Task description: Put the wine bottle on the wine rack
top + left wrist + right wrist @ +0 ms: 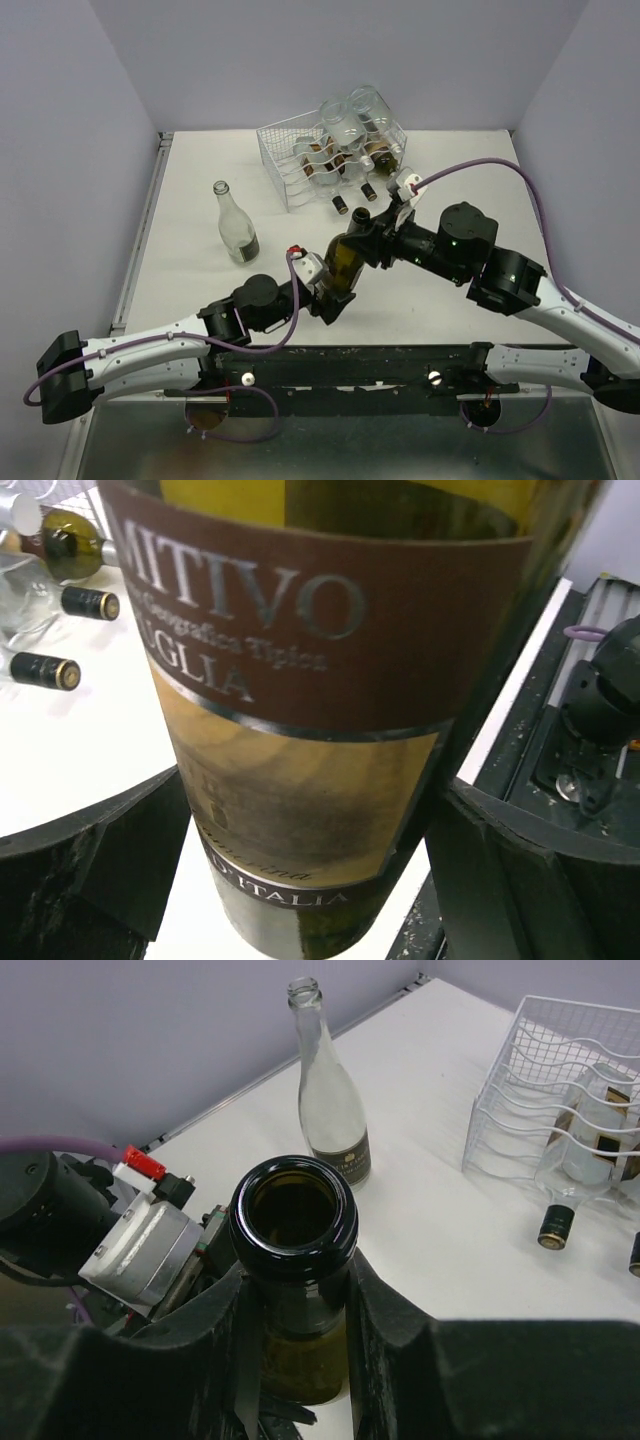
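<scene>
The right gripper (pixel 297 1310) pinches the wine bottle (pixel 330 540) at the neck. The left gripper (pixel 310 875) stands spread around its label (pixel 300 650): "MITIVO", "ITALIA".

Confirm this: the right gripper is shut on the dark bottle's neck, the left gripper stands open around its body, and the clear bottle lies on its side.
Wrong in one respect: the clear bottle stands upright, as the right wrist view shows. The right gripper is indeed shut on the neck of the dark bottle, the left gripper open around its body.
</scene>
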Motion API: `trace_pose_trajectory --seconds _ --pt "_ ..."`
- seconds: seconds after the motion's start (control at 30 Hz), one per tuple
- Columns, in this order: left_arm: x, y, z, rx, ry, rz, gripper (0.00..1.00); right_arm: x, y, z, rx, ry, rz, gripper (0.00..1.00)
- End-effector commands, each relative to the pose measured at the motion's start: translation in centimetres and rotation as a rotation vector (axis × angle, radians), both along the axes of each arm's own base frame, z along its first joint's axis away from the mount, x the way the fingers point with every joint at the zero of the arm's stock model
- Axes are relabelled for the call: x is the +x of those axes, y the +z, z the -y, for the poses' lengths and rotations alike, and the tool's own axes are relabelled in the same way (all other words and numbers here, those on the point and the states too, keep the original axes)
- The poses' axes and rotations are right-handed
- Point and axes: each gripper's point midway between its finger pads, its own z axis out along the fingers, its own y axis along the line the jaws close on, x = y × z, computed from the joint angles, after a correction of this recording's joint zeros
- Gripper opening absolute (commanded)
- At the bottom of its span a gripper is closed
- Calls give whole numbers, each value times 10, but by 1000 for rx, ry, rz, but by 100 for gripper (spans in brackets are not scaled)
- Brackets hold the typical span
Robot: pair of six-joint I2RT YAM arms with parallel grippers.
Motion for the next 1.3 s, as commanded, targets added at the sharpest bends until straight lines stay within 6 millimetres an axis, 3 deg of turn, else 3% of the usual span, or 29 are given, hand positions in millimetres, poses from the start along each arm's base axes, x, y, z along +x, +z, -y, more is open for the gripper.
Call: trace_pose_trajectory --seconds 0.0,0.17,0.5,0.53,0.63,0.67,0.7,0.8,0.83,0.87,0.9,0.93,1.0,1.1,1.27 --pt "-1 13 6 -73 -62 -12 99 -18 50 4 195 61 48 0" --pt "-2 27 3 -143 -103 42 99 -21 53 12 234 51 43 0" --pt "-4 21 17 -113 -185 37 96 -32 51 9 275 109 34 0" --pt "-3 21 17 -107 -180 31 88 -34 50 9 277 121 37 0" --pt "5 18 18 -82 -163 10 49 -42 46 10 265 163 44 1" --pt "7 16 18 -75 -156 8 30 -43 41 11 256 162 38 1" --pt "11 17 17 -75 -140 11 1 -44 37 12 244 162 31 1" --pt "19 20 15 -65 -107 53 0 -45 28 20 230 140 9 6" --pt "21 23 14 -65 -102 79 0 -45 25 22 226 132 1 13" --pt "25 24 12 -58 -85 106 0 -44 22 26 220 118 -6 28" --pt "27 28 11 -57 -77 139 0 -43 19 29 213 100 -13 46" --pt "31 30 9 -38 -64 188 0 -40 15 32 197 76 -20 72" --pt "41 36 5 -1 -25 282 0 -27 4 44 151 -21 -32 91" --pt "57 43 -4 63 53 407 0 -20 -2 59 120 -93 -22 99" --pt "67 47 -3 195 55 621 0 -22 8 79 130 -128 11 100"
